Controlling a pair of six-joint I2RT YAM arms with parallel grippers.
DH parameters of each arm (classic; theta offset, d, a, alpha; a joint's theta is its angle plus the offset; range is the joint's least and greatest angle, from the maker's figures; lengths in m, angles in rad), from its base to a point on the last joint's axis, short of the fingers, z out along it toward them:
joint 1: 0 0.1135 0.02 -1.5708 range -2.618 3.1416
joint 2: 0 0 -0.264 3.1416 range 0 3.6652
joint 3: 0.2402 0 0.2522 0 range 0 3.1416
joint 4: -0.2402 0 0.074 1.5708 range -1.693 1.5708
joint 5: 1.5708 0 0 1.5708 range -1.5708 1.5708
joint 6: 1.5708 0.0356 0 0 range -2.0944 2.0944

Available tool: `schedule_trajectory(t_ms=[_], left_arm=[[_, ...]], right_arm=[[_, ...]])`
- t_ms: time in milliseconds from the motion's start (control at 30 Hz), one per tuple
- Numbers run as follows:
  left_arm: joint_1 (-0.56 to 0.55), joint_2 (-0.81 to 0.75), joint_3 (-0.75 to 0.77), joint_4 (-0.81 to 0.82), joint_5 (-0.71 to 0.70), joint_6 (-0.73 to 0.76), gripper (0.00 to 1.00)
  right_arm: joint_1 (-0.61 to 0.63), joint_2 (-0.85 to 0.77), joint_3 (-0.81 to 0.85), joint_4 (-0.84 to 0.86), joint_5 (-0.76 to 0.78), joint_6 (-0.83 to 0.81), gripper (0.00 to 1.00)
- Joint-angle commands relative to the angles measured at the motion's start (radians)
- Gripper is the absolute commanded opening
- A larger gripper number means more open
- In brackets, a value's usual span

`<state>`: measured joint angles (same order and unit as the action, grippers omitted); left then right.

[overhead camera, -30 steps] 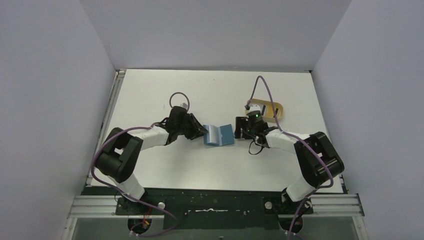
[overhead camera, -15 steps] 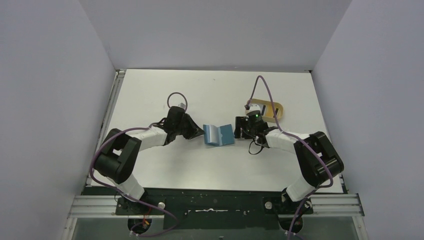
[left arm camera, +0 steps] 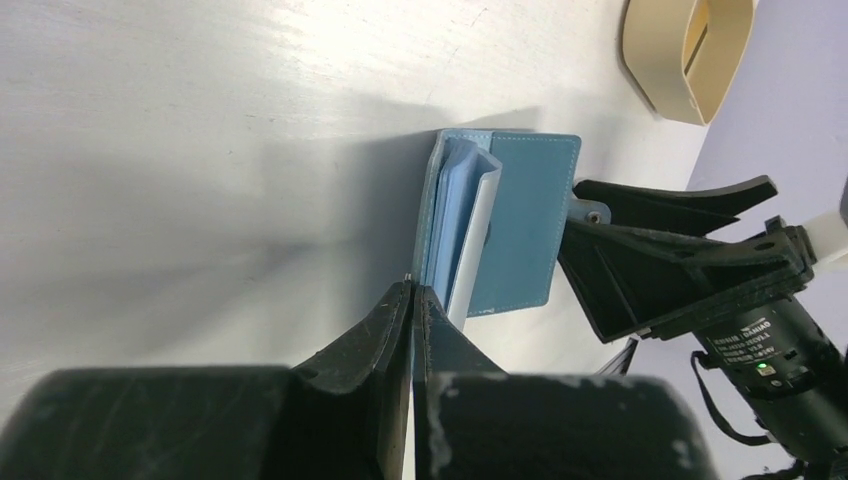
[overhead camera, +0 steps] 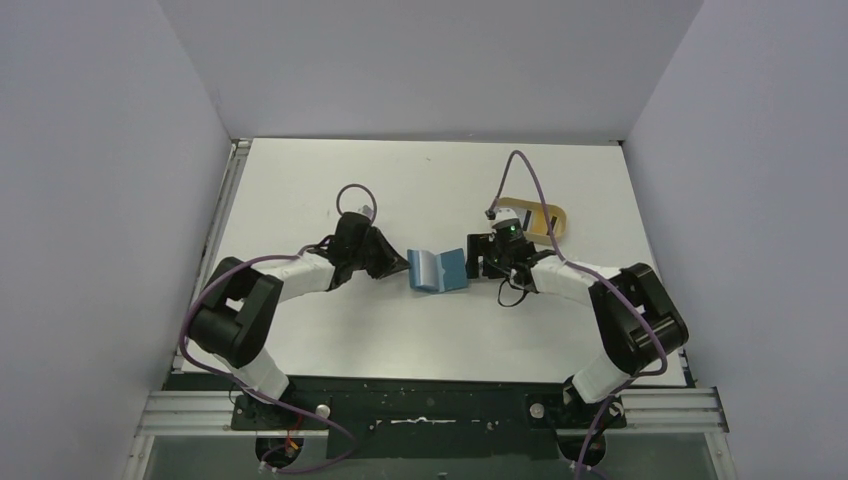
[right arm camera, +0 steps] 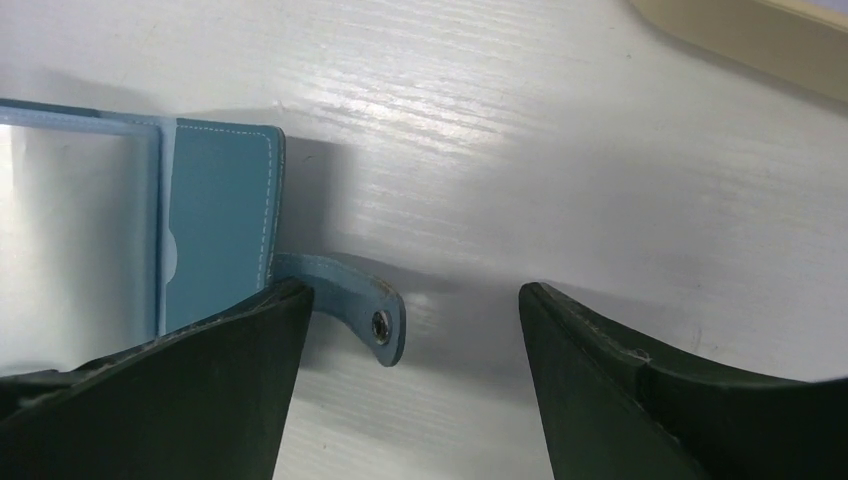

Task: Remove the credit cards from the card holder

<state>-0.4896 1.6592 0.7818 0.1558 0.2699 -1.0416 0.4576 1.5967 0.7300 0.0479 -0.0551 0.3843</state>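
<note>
The teal-blue card holder (overhead camera: 438,270) lies half open on the table between the arms. In the left wrist view the card holder (left arm camera: 525,225) has its left flap raised, and a pale inner sleeve (left arm camera: 478,220) stands edge-on in the fold. My left gripper (left arm camera: 413,292) is shut on the lower edge of that flap. My right gripper (right arm camera: 412,292) is open at the holder's right edge. Its left finger (right arm camera: 200,380) lies over the holder's corner, and the snap tab (right arm camera: 355,308) sits between the jaws. The holder's pocket (right arm camera: 215,215) shows in the right wrist view.
A tan rounded tray (overhead camera: 537,222) stands just behind the right gripper. It also shows in the left wrist view (left arm camera: 690,50) and the right wrist view (right arm camera: 760,30). Purple cables loop above both wrists.
The right gripper has edged left, closer to the holder's right edge. The left gripper has closed on the flap.
</note>
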Motion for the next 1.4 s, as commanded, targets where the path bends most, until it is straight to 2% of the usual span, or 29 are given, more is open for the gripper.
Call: schedule_trajectory(t_ms=[0,100,300,500,667,767,1367], left_arm=[[-0.009,-0.038,0.063,-0.055,-0.007,0.069,0.00],[-0.017,-0.075,0.088,-0.135,-0.046,0.122,0.00],[-0.043,-0.099,0.130,-0.232,-0.088,0.165,0.00],[-0.070,-0.105,0.157,-0.271,-0.116,0.178,0.00],[-0.077,-0.104,0.153,-0.280,-0.123,0.177,0.00],[-0.081,-0.108,0.154,-0.284,-0.130,0.175,0.00],[-0.079,-0.127,0.155,-0.302,-0.137,0.187,0.00]], right_arm=[[0.026,-0.105,0.098,-0.130,-0.067,-0.070,0.82],[0.044,-0.228,0.162,-0.206,-0.038,-0.100,0.90],[0.090,-0.292,0.242,-0.210,-0.108,-0.100,0.91],[0.161,-0.192,0.258,-0.091,-0.165,-0.008,0.89],[0.180,-0.040,0.202,0.097,-0.175,0.090,0.87],[0.198,0.041,0.214,0.148,-0.175,0.108,0.86],[0.325,0.170,0.281,0.031,-0.037,0.003,0.87]])
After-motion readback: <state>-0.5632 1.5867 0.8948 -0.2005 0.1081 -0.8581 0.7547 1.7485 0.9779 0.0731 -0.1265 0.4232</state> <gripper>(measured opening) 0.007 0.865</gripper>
